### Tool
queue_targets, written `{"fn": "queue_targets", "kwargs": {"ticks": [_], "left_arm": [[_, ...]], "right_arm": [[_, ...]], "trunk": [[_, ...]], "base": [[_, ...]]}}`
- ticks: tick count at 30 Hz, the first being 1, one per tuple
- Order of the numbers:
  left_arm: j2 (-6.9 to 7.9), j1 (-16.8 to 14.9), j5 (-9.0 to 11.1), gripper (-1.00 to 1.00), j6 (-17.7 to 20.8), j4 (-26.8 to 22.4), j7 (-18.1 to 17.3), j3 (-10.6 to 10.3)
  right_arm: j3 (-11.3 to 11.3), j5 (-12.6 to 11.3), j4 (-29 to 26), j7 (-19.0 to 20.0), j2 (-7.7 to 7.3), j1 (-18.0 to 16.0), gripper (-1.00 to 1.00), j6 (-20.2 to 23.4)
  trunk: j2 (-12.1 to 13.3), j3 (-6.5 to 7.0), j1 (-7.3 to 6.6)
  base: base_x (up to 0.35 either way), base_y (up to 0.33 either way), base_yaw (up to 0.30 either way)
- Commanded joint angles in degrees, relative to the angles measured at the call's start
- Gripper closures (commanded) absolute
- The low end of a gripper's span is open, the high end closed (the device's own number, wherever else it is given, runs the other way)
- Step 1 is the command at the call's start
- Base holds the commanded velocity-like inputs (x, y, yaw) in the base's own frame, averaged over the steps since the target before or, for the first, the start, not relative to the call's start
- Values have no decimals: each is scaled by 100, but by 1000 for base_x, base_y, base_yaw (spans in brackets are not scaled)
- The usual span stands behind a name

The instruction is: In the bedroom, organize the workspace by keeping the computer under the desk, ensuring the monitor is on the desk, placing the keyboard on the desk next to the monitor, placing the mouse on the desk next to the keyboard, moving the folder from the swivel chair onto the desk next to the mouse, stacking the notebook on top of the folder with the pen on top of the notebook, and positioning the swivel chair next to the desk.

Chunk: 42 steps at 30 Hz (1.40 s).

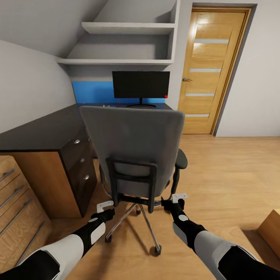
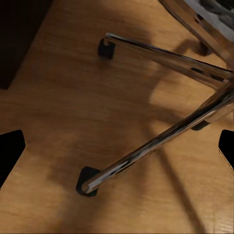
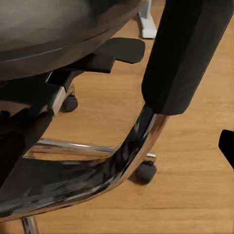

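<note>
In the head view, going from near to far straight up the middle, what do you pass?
Chair wheels → gray chair back → monitor on the dark desk → wall shelves.

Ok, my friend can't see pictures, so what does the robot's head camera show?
A grey swivel chair stands with its back to the robot, facing a dark desk with a black monitor on it. The left gripper and right gripper reach toward the chair's base above a wooden floor.
</note>
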Motion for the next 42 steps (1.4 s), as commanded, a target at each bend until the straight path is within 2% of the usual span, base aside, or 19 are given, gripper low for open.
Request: {"fn": "queue_targets", "kwargs": {"ticks": [1,18,42], "left_arm": [[-3,-6,26,-100,-14,-9,26,-87],[-3,-6,34,-100,-5,-7,26,-84],[-3,-6,35,-100,4,-7,26,-87]], "right_arm": [[51,-34,3,-30,0,-4,-100,-15],[53,-42,-4,-33,12,-4,-100,-15],[45,-56,-5,-47,11,-4,-100,-41]], "trunk": [[-2,-5,2],[-2,-5,2],[-2,-5,2]], "base": [[321,0,0],[222,-137,1],[-15,-7,44]]}}
